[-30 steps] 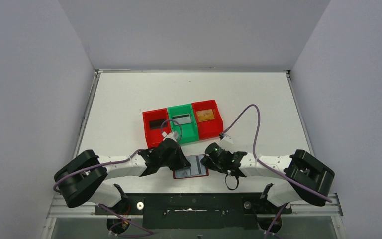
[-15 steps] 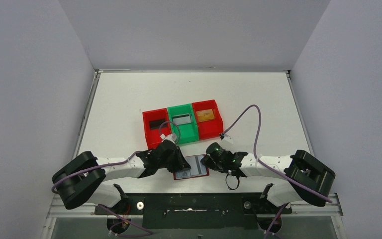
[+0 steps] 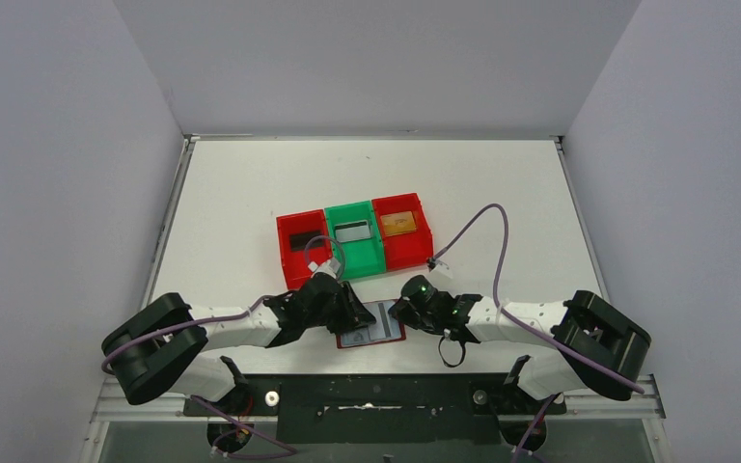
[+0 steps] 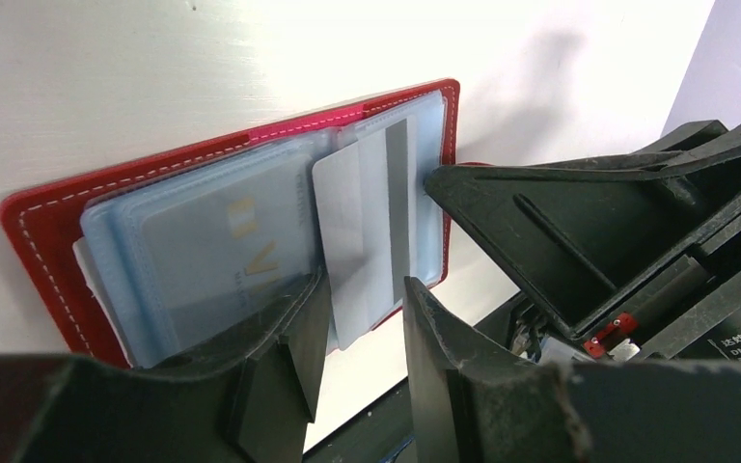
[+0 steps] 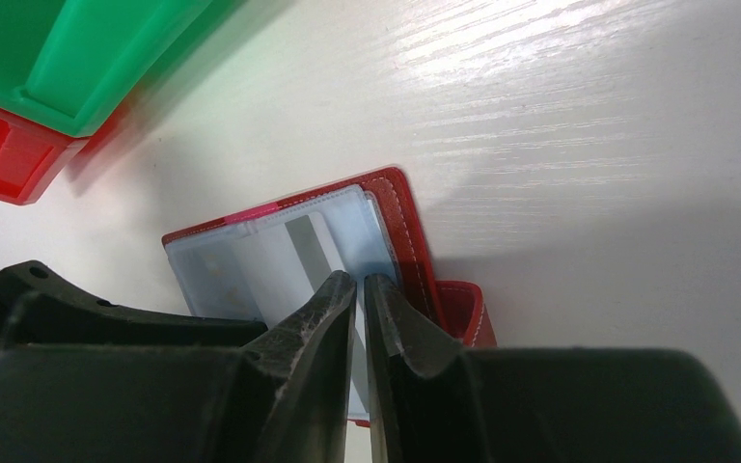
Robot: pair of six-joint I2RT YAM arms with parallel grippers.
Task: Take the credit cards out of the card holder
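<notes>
The card holder [image 3: 393, 334] lies open near the table's front edge, its dark red cover [image 4: 48, 207] and blue-grey pockets facing up. A white card with a grey stripe [image 4: 362, 241] sticks halfway out of a pocket. My left gripper [image 4: 365, 309] is open, its jaws standing either side of that card's lower corner without touching it. My right gripper [image 5: 359, 280] is shut, its tips resting on the holder's right page [image 5: 371, 227] beside the red snap tab [image 5: 463, 309]. More credit cards lie in the bins: a black one [image 3: 303, 240], a silver one [image 3: 352, 231] and a gold one [image 3: 398, 224].
Three joined bins stand just behind the holder: red [image 3: 289, 258], green [image 3: 367, 258] and red [image 3: 415, 253]. In the right wrist view the green bin [image 5: 106, 58] and a red bin [image 5: 0, 154] are close at the upper left. Purple cables arc over both wrists.
My left gripper's jaws have opened from shut. The striped card stays half out of its pocket. Both arms have barely moved.
</notes>
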